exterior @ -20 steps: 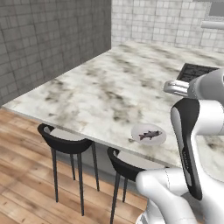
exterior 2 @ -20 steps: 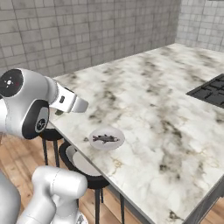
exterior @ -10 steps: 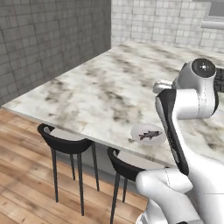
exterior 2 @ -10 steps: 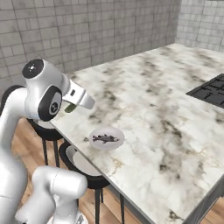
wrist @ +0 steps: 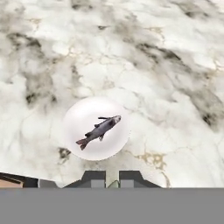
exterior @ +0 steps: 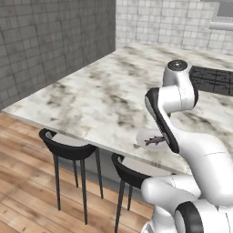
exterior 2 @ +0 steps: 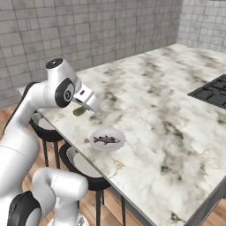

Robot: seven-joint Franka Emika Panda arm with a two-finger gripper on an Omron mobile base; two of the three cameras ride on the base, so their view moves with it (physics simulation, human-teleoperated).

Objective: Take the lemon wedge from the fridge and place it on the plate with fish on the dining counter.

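The plate (wrist: 74, 127) lies near the front edge of the marble dining counter (exterior 2: 145, 101), with the small fish (wrist: 98, 130) across its middle. From the right base the plate (exterior 2: 95, 142) and fish (exterior 2: 106, 140) sit just below and right of my gripper (exterior 2: 84, 107). The gripper hovers above the counter's edge, shut on the lemon wedge (exterior 2: 79, 111), a small yellow-green piece. Along the hand, the wedge (wrist: 113, 184) peeks out between the two dark fingertips (wrist: 94, 177), just short of the plate. From the left base my own arm covers part of the plate (exterior: 144, 135).
Two black stools (exterior: 68, 148) (exterior 2: 84, 170) stand under the counter's overhang. A dark cooktop (exterior 2: 212, 90) is set into the far right of the slab. Grey tiled walls (exterior: 50, 41) run behind, and wooden floor (exterior: 27, 191) lies below.
The arm has swung up and forward, carrying the shut gripper with the wedge out over the counter's edge toward the plate. Plate and fish have stayed put.
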